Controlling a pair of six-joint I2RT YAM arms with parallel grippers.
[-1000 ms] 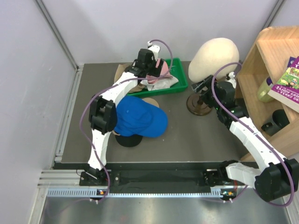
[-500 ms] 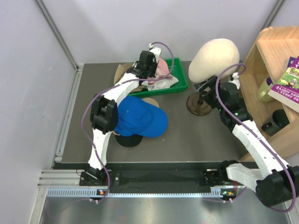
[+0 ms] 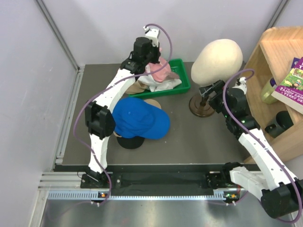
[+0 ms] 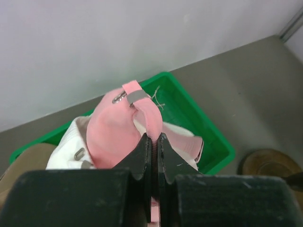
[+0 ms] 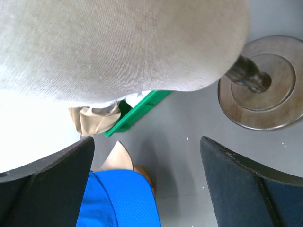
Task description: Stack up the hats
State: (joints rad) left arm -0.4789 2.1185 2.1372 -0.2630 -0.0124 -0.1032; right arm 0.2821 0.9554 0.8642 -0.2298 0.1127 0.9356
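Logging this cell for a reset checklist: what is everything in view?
green tray: one, green, back of table
pink hat: one, pink, hanging above the tray
white hat: one, white, in the tray
khaki hat: one, khaki-brown, tray's left end
blue hat: one, blue, mid-table, top of pile
black hat: one, black, under blue hat
tan hat: one, tan, under blue hat
wooden stand: one, brown, right of tray
mannequin head: one, cream, on the stand
shelf: one, wood, far right
book: one, multicoloured, on shelf
left gripper: one, black, jaws shut on pink hat
right gripper: one, black, jaws open beside the stand

black hat — under blue hat, book cropped
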